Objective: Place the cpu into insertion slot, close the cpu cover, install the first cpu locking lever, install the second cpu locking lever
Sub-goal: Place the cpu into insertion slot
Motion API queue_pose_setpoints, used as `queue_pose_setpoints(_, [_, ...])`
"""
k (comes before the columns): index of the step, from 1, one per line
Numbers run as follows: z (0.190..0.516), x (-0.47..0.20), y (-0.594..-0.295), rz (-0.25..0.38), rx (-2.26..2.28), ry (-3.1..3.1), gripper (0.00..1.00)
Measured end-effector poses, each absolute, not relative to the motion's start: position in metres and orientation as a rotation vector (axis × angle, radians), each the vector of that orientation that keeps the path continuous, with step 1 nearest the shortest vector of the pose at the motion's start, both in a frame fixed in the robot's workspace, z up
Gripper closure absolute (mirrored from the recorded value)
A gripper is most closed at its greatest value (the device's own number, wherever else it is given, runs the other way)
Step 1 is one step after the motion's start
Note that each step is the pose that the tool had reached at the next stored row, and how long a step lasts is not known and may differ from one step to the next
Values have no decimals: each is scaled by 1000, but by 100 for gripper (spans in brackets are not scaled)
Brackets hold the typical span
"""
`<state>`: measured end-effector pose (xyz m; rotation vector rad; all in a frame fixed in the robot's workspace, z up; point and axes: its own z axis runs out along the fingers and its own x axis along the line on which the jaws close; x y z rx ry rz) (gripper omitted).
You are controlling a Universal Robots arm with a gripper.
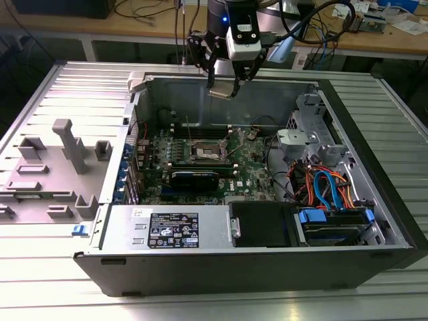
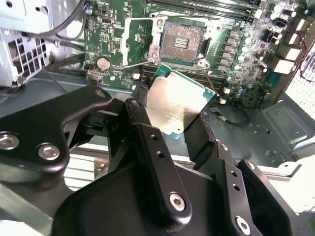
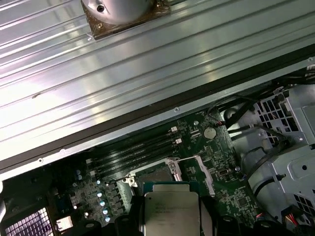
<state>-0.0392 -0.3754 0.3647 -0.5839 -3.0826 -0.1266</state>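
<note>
The cpu [image 1: 223, 90] is a thin grey square chip, pinched by its edges in my gripper [image 1: 224, 81], which is shut on it. It hangs over the inside of the open computer case. The insertion slot [image 1: 202, 152] lies on the green motherboard, lower and nearer than the chip. In the second wrist view the cpu [image 2: 179, 103] sits between two black fingers [image 2: 142, 123], a little short of the bare insertion slot [image 2: 182, 42]. The cpu cover [image 2: 137, 44] stands swung open beside it. In the first wrist view the cpu [image 3: 171, 211] partly hides the slot.
A long black card [image 1: 194, 179] and memory slots [image 1: 175, 152] flank the socket. Blue and orange cables [image 1: 328, 187] and a drive cage fill the case on the exterior view's right. A grey plastic fixture [image 1: 63, 157] stands on the ribbed metal table on the left.
</note>
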Motion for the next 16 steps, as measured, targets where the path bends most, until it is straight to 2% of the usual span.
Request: queue_pose_setpoints(16, [364,-39,-375,-124,-705,-3061,46])
